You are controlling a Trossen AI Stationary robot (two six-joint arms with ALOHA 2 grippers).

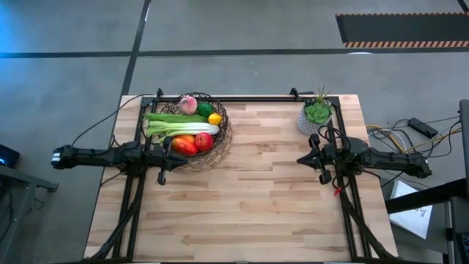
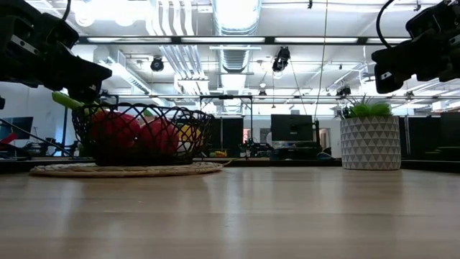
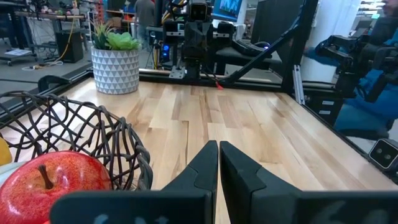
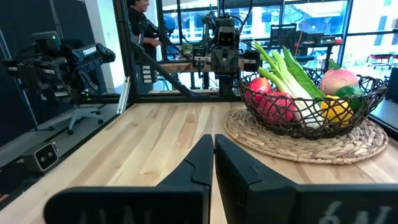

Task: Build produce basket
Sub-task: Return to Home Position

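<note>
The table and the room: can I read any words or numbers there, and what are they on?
None can be read.
White paper beside the table: dark marks, too small to read.
Blue screen far off: blurred.
Plant pot: only triangles, no words.

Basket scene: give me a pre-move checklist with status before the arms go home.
1. Round dark woven-wire basket upright on its round woven mat: ok.
2. Produce inside the basket (pink peach, yellow lemon, pale celery stalk, red-orange mango), none loose on the wooden table: ok.
3. Left hand shut and empty: ok.
4. Right hand shut and empty: ok.
5. Left hand's gap to the basket rim: cannot tell; it sits close beside it.
6. White-potted green plant upright, beside the right arm: ok.
</note>
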